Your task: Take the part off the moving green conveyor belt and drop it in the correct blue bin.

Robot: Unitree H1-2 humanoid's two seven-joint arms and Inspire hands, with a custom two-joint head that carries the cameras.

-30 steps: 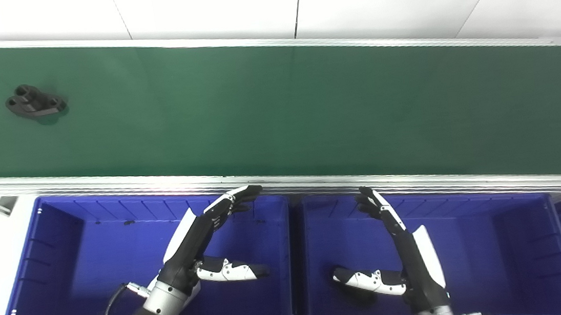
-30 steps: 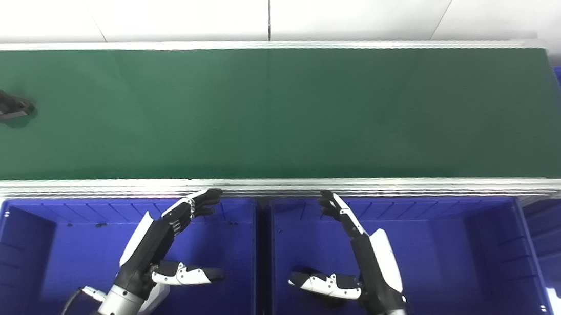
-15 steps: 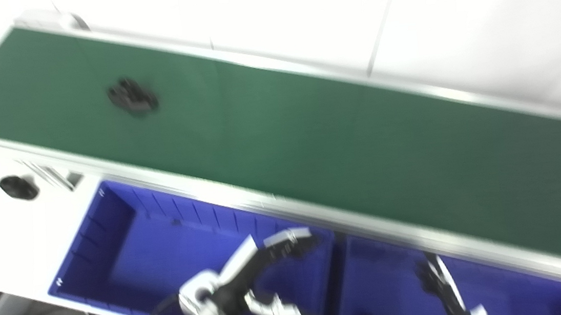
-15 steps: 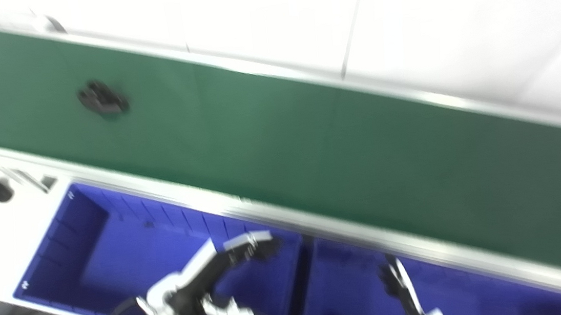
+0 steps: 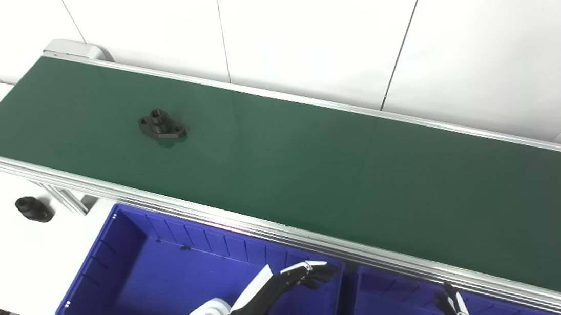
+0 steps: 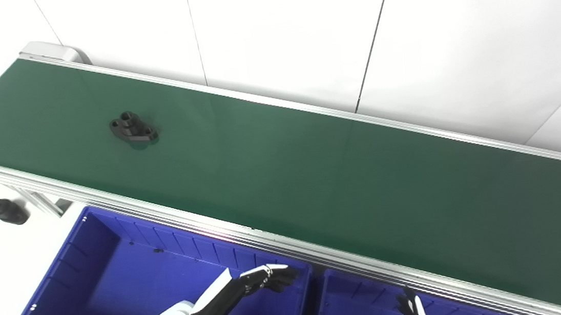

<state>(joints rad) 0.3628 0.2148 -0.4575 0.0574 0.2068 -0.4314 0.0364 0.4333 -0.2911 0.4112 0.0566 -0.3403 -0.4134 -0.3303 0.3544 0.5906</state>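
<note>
White wall panels back my green belt (image 5: 313, 175). Black flanged part (image 5: 162, 127) sits on it, well beyond and to the left of my left hand (image 5: 274, 302), which hovers over the left blue bin (image 5: 115, 255), fingers spread, holding nothing. Only my right hand's (image 5: 452, 308) fingertips show over the neighbouring bin (image 5: 391, 296); I can't tell its state.

One part (image 5: 162, 127) is being carried on one belt (image 5: 343, 172). Two bins are being shown below it: a left bin (image 5: 116, 266) and a right bin (image 5: 392, 301), the latter partly cut off by the frame edge. One black knob (image 5: 33, 208) is being seen on the white table (image 5: 6, 245). Two hands are being counted: left hand (image 5: 273, 294), right hand (image 5: 454, 308).
</note>
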